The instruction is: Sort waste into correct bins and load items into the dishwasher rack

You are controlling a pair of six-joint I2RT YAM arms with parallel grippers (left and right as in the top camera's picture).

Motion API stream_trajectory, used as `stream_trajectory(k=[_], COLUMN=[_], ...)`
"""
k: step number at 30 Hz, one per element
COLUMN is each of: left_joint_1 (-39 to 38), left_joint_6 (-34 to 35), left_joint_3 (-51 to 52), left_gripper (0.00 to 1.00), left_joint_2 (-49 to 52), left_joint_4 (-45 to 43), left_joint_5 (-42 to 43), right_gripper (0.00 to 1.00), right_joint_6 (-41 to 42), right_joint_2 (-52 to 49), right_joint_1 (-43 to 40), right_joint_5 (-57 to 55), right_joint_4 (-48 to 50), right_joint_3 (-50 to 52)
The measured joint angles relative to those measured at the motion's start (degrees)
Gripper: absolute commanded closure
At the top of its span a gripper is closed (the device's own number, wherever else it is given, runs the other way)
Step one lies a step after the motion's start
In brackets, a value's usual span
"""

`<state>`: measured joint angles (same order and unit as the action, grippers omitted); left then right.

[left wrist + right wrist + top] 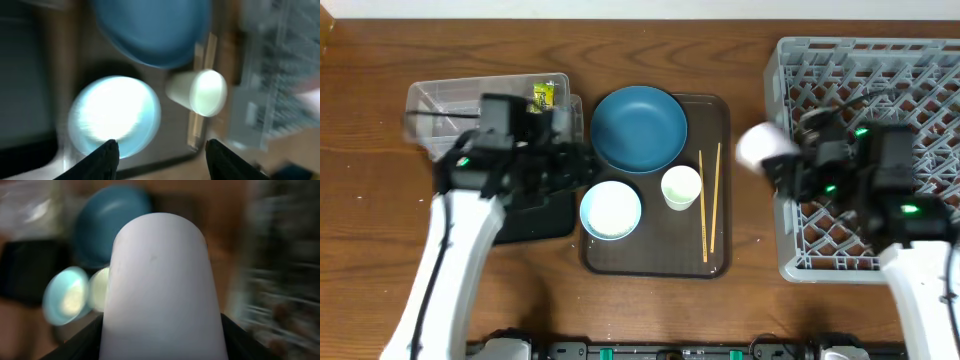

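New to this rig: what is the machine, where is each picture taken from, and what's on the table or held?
Two robot arms stand at a wooden table, each ending in a two-finger gripper. The wide picture looks down from above; the two blurry ones come from wrist cameras. A brown tray carries a blue dish, a small bowl, a pale green cup and chopsticks. Left of it sit a clear tub holding a snack wrapper and a black tray; right of it, the grey rack. The right gripper holds a white cup by the rack; the left gripper is open and empty.
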<state>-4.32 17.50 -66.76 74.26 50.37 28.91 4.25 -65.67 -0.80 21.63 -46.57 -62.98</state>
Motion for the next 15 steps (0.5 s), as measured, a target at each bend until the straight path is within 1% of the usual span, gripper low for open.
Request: stream_trajectory(k=[4,7,11,15], left_joint_1=[1.2,1.3,1.3,1.3], left_joint_6=[-0.7,-0.9,-1.1,-1.0], left_joint_3=[0.0,0.0,0.0,0.0], left_gripper=[0.41,0.41,0.41,0.41], left_joint_2=[-3.1,-3.4,-3.3,-3.3], left_joint_4=[1.3,1.5,1.7,1.7], left_joint_5=[-8.0,-11.0,-12.7,-13.3], right_gripper=[0.99,0.99,0.99,0.99], right_joint_6=[0.6,0.9,1.5,2.4], right_joint_2=[0.1,-1.6,-5.9,-11.4], right_joint_1=[-7.9,-14.5,-22.7,-29.9], right_joint_5=[-10.4,-16.4,-21.4,-23.6], right_joint_4=[-5.9,-9.9,-13.7,-15.3], right_joint_3=[-6.8,-10.5,-15.1,-19.5])
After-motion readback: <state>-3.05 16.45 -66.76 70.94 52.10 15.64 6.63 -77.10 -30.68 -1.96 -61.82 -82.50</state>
